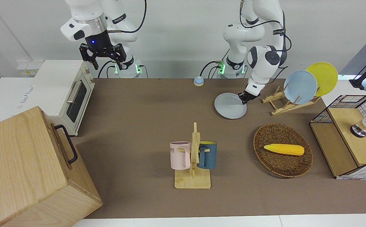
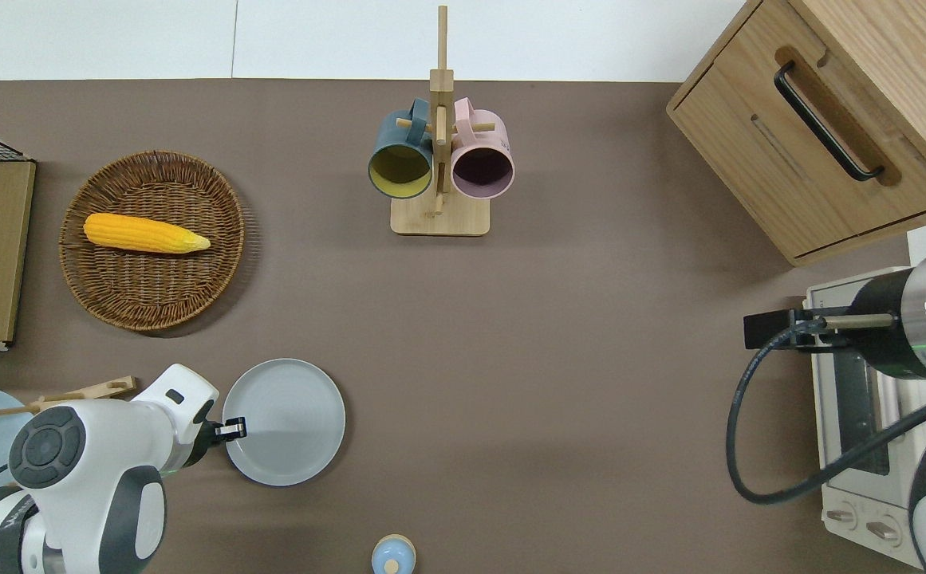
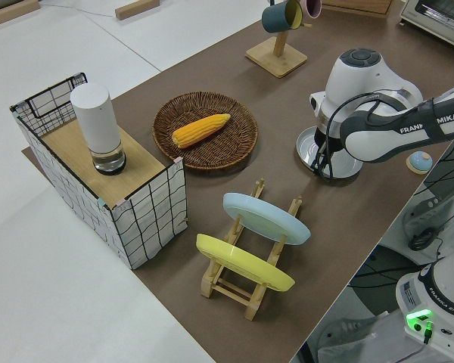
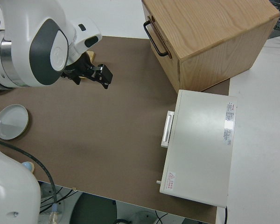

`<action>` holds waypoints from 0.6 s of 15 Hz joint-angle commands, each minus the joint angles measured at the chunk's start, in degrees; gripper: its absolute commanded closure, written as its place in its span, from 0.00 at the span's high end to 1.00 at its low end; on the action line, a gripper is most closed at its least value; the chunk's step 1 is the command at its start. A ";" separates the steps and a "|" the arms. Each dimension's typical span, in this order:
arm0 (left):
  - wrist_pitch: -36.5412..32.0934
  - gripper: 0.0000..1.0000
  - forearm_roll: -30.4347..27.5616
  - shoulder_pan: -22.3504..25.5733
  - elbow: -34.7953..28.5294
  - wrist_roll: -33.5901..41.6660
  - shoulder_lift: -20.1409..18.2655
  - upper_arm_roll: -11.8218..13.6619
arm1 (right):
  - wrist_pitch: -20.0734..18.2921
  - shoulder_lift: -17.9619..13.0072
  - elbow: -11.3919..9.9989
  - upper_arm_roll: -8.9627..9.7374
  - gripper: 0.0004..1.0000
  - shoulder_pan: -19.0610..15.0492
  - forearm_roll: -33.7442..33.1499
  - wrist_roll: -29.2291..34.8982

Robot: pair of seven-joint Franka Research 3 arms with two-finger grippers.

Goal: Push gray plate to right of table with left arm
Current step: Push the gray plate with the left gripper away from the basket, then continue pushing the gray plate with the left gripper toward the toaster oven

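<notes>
I see the left jaws (image 2: 231, 429) touching the rim of the round pale gray-blue plate (image 2: 287, 422), on its side toward the left arm's end of the brown surface (image 2: 558, 335). They are almost shut. The right arm is parked.

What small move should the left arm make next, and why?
Probably a slow sideways push toward the right arm's end of the table. The left pincer is low at the rim of the gray plate, on the side toward the left arm's end, and the table that way looks free.
</notes>
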 commanded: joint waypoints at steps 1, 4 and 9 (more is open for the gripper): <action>3.39 0.00 -0.27 -4.92 -1.16 -5.97 1.55 0.38 | 0.01 -1.57 -1.56 0.83 1.00 -1.41 1.23 0.59; 4.62 0.00 -1.31 -7.56 -1.16 -8.79 2.43 0.38 | 0.01 -1.57 -1.56 0.83 1.00 -1.41 1.23 0.59; 6.55 0.00 -4.31 -12.83 -1.08 -14.14 4.01 0.56 | 0.01 -1.57 -1.56 0.83 1.00 -1.41 1.23 0.59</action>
